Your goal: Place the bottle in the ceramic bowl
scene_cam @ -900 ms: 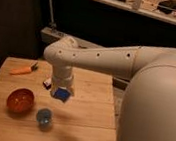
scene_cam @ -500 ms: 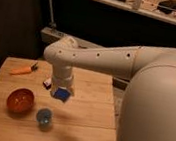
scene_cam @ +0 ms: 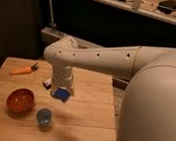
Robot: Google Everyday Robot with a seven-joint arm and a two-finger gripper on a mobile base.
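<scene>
Roughly over the middle of the table (scene_cam: 86,116), the gripper (scene_cam: 61,95) points down with its bluish tip high above the wood. The fingers stand apart, and nothing can be made out between them. Just to its left, partly hidden by the wrist, a small white thing with dark red marks rests on the table. This is most likely the bottle (scene_cam: 47,83), below the fingers and not in them; whether it stands or lies cannot be told. Further out, toward the front left, the glossy orange-red bowl (scene_cam: 20,102) sits empty. A bluish see-through cup (scene_cam: 44,118) stands just right of it, in front of the gripper. An orange thing (scene_cam: 21,70) lies near the back left edge, well apart from the bowl. The white arm (scene_cam: 98,59) reaches in from the right and bends down to the gripper. By its look, the bottle is light, stiff plastic with a smooth, rounded side, so it may roll or slip out of a shallow pinch. The fingers would best close across the middle of its body, square to its length, not at either end. The bowl is hard, shallow and could chip, so the bottle is better lowered in than dropped.
</scene>
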